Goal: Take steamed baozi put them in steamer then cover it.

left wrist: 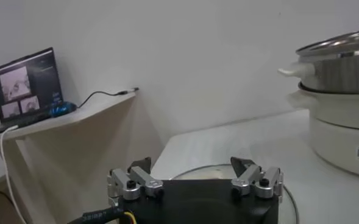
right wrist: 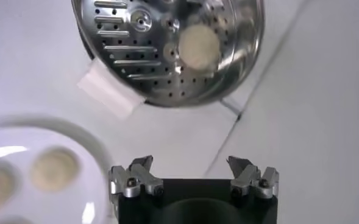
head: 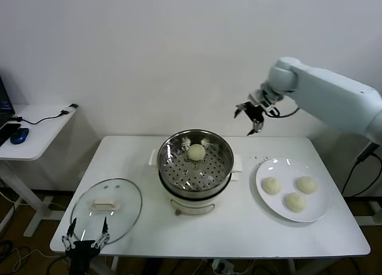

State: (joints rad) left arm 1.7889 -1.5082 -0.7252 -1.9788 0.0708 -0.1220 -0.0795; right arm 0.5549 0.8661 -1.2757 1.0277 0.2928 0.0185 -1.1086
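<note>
right gripper (head: 253, 116) up in the air behind the table (head: 179, 227), fingers spread apart, nothing between them. steamer (head: 222, 154) sits below it and toward the robot's left; the right wrist view shows the perforated basket (right wrist: 124, 36) under and ahead of the open gripper (right wrist: 191, 167). one baozi in the steamer (head: 197, 152), lying toward the back wall, also seen in the wrist view (right wrist: 199, 45). white plate (head: 322, 198) below the right gripper, nearer the robot, carrying three baozi: one nearest the steamer (head: 271, 185), one at the front (head: 295, 201), one toward the far side (head: 307, 184). two of them show blurred at the wrist view edge (right wrist: 55, 170).

left gripper (head: 86, 235) low at the front table edge, fingers apart, empty. glass cover (head: 128, 214) lies flat on the table just ahead of it, white handle (head: 104, 205) up, off the steamer. in the left wrist view the gripper (left wrist: 194, 173) hangs at the cover rim (left wrist: 289, 204), with the steamer (left wrist: 344, 67) on its white base (left wrist: 341, 134) farther off. side desk (head: 42, 129) with a laptop (left wrist: 27, 85) stands beyond the left gripper.
</note>
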